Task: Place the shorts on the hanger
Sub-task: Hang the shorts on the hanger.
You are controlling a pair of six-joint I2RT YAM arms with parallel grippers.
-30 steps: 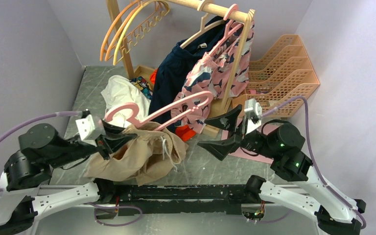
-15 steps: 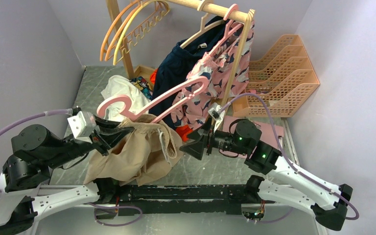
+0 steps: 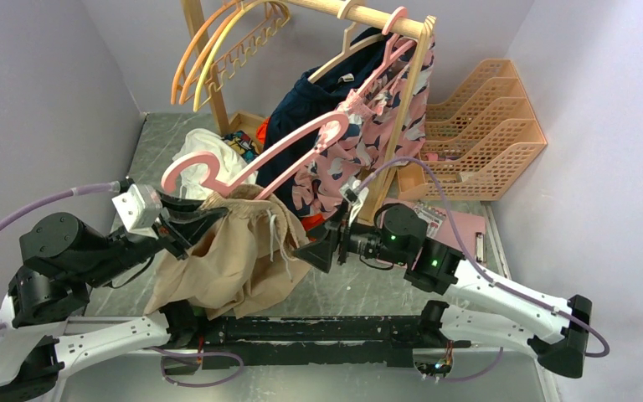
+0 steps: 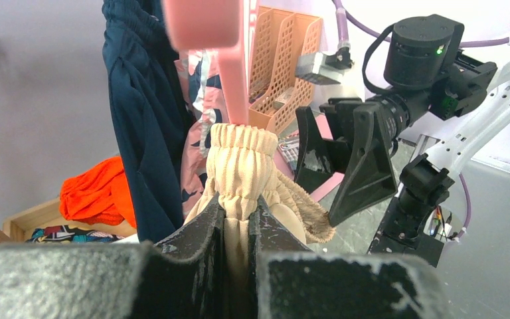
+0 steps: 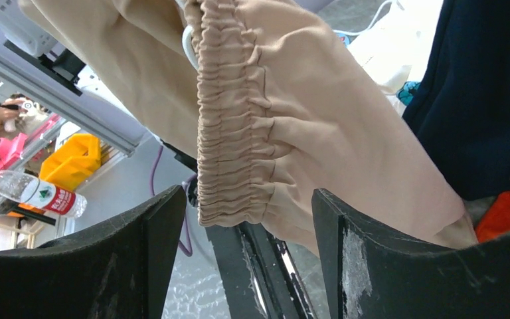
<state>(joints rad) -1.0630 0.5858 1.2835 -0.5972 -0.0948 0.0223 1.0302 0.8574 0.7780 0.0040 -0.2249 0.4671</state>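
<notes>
Higher now, hanger [image 3: 285, 146] slants hook-left, upward right.

Right arm swings off its post-side station, from in front of the rack [image 3: 403, 109]'s right upright to in front of the rack's middle. The right gripper [image 3: 311, 243] ends just beside the shorts [image 3: 226, 260], jaws apart and facing the gathered waistband, not touching.

The hanger [image 3: 259, 159] tilts up; its far end climbs toward the rack's top bar, higher against the patterned garment [image 3: 368, 134].

The left gripper [image 3: 192, 222] shifts slightly toward the rack; the shorts hang longer below it.
</notes>
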